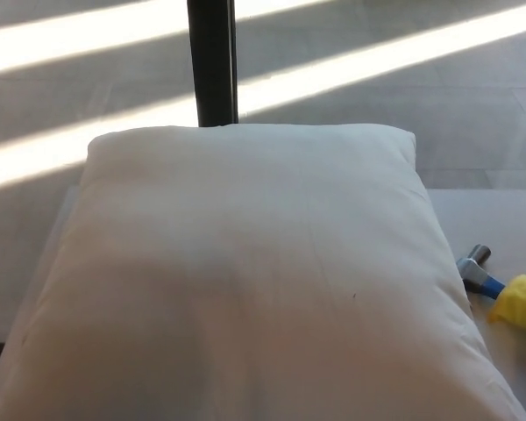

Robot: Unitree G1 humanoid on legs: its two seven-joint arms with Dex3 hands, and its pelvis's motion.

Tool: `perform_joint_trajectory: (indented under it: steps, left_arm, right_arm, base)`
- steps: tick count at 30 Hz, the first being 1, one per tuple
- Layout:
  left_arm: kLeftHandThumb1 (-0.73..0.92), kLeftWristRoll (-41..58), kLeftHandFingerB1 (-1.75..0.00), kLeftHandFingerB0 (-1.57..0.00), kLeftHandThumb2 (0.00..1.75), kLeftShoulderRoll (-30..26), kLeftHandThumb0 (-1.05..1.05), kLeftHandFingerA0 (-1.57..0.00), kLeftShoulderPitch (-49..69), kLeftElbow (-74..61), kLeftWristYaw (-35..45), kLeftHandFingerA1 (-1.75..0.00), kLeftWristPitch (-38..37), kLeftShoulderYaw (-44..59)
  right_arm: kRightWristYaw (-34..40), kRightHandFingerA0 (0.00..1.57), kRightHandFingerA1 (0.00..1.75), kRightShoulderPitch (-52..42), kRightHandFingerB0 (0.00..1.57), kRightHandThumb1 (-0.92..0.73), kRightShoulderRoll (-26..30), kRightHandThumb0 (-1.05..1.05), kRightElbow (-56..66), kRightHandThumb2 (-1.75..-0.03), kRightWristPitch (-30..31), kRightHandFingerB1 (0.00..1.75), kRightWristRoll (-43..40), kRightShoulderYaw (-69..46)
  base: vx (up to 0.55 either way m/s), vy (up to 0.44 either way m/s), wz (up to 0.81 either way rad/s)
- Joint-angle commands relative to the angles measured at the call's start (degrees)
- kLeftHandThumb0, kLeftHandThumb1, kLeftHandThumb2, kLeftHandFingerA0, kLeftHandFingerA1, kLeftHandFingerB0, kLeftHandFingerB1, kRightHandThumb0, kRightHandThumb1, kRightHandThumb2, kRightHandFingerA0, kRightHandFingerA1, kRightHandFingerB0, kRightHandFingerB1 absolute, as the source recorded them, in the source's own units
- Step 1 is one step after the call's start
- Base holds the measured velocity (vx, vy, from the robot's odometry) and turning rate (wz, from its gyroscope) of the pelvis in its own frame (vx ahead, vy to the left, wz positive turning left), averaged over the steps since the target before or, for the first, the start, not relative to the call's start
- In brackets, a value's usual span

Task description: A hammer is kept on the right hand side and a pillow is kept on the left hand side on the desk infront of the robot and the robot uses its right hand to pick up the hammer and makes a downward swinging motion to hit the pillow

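The right hand already holds the hammer [500, 288] just right of the pillow [245, 281], so lift it and swing it down onto the pillow

No arm, wrist or hand of robot visible in current head view.
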State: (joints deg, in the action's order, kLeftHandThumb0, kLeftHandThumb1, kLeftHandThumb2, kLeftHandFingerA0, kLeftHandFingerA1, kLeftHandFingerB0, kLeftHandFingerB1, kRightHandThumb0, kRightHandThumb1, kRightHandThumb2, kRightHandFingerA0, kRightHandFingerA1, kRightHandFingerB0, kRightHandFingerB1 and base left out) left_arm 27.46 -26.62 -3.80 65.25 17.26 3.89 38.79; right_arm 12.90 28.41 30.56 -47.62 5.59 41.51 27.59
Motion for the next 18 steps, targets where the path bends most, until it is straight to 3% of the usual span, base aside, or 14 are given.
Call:
perform_joint_trajectory:
  steps: [1, 2, 4, 5, 6, 7, 8, 9, 10, 11, 13, 14, 16, 18]
  left_arm:
    - [0.72, -0.1, -0.44, -0.59, 0.62, -1.2, -0.62, -0.51, 0.9, 0.0, 0.4, -0.55, -1.4, 0.1]
    - [0.71, -0.2, -0.45, -0.63, 0.61, -1.2, -0.62, -0.53, 0.8, 0.1, -0.1, -0.55, -1.4, 0.0]
    - [0.73, -0.2, -0.44, -0.59, 0.63, -1.5, -0.62, -0.53, 1.2, -0.3, 0.2, -0.54, -1.2, -0.1]
    - [0.73, -0.4, -0.44, -0.59, 0.63, -1.5, -0.62, -0.52, 1.3, -0.4, 0.1, -0.54, -1.3, -0.2]
    - [0.73, -0.5, -0.44, -0.58, 0.63, -1.6, -0.63, -0.51, 1.6, -0.7, 0.4, -0.54, -1.4, -0.3]
    - [0.73, -0.5, -0.45, -0.59, 0.63, -1.6, -0.63, -0.50, 1.6, -0.6, 0.6, -0.54, -1.6, -0.3]
    - [0.59, -0.3, -0.59, -0.53, 1.02, -1.6, -0.63, -0.48, 1.7, 0.2, 0.7, -0.64, -1.7, -0.1]
    - [0.71, -0.4, -0.45, -0.61, 0.63, -1.6, -0.65, -0.54, 1.8, 0.1, 0.5, -0.58, -1.7, -0.1]
    - [0.71, -0.4, -0.45, -0.61, 0.63, -1.6, -0.65, -0.54, 1.8, 0.1, 0.4, -0.58, -1.7, -0.1]
    - [0.60, -0.6, -0.59, -0.53, 1.02, -1.6, -0.63, -0.47, 1.8, 0.2, 0.5, -0.64, -1.9, -0.3]
    - [0.60, -0.6, -0.59, -0.53, 1.02, -1.6, -0.63, -0.47, 1.7, 0.3, 0.4, -0.64, -1.9, -0.3]
    - [0.71, 0.1, -0.47, -0.61, 0.61, -1.4, -0.63, -0.51, 2.5, -0.6, 0.4, -0.55, -1.5, 0.4]
    - [0.73, -0.2, -0.44, -0.57, 0.63, -1.4, -0.64, -0.51, 2.7, -0.5, 0.5, -0.56, -1.6, 0.1]
    - [0.73, -0.3, -0.45, -0.58, 0.62, -1.5, -0.63, -0.52, 2.8, -0.3, 0.8, -0.57, -1.8, 0.1]
  right_arm:
    - [-4.3, 0.88, 1.63, -5.5, 0.75, -0.75, -1.6, -0.19, -0.1, -0.74, -9.4, 0.84, -8.2, -4.5]
    - [-6.1, 1.02, 1.73, -6.0, 0.66, -0.75, -1.8, -0.15, 1.2, -0.77, -9.1, 1.26, -10.3, -6.4]
    - [-9.6, 0.95, 1.69, -6.2, 0.68, -0.77, -3.8, -0.10, 3.4, -0.71, -5.4, 1.24, -15.9, -12.0]
    - [-10.0, 0.90, 1.69, -5.8, 0.72, -0.77, -4.5, -0.21, 2.9, -0.73, -5.9, 1.43, -18.7, -15.1]
    - [-11.7, 0.87, 1.74, -5.7, 0.74, -0.77, -5.2, -0.24, 3.5, -0.72, -4.1, 1.46, -21.1, -17.8]
    - [-13.3, 0.86, 1.75, -5.2, 0.73, -0.68, -5.9, -0.21, 3.6, -0.93, -2.5, 1.46, -23.9, -20.7]
    - [-13.2, 0.88, 1.75, -4.2, 0.73, -0.65, -7.5, -0.19, 2.9, -1.03, -0.4, 1.54, -29.1, -26.7]
    - [-13.4, 0.88, 1.75, -3.6, 0.70, -0.64, -7.8, -0.21, 2.4, -1.05, 0.4, 1.58, -30.5, -28.6]
    - [-13.6, 0.88, 1.75, -3.3, 0.70, -0.64, -7.9, -0.21, 2.3, -1.05, 0.6, 1.58, -30.7, -29.5]
    - [-13.8, 0.85, 1.75, -2.5, 0.63, -0.68, -8.2, -0.29, 2.0, -0.98, 1.9, 1.63, -32.9, -32.2]
    - [-13.8, 0.85, 1.75, -1.8, 0.63, -0.68, -8.6, -0.29, 2.1, -0.98, 3.9, 1.63, -33.3, -34.1]
    - [-14.8, 0.92, 1.75, -0.4, 0.59, -0.67, -8.1, -0.22, 3.3, -0.89, 7.1, 1.61, -34.1, -36.1]
    - [-15.0, 0.91, 1.75, -0.2, 0.67, -0.48, -8.1, -0.17, 3.1, -1.18, 5.7, 1.67, -34.9, -37.8]
    - [-14.9, 0.90, 1.75, 0.0, 0.68, -0.52, -8.1, -0.19, 3.2, -1.12, 5.3, 1.68, -34.9, -38.8]
  base:
    - [0.00, 0.000, 0.00]
    - [0.00, 0.000, 0.00]
    - [0.00, 0.000, 0.00]
    - [0.00, 0.000, 0.00]
    - [0.00, 0.000, 0.00]
    - [0.00, 0.000, 0.00]
    - [0.00, 0.000, 0.00]
    - [0.00, 0.000, 0.00]
    - [0.00, 0.000, 0.00]
    - [0.00, 0.000, 0.00]
    - [0.00, 0.000, 0.00]
    - [0.00, 0.000, 0.00]
    - [0.00, 0.000, 0.00]
    - [0.00, 0.000, 0.00]
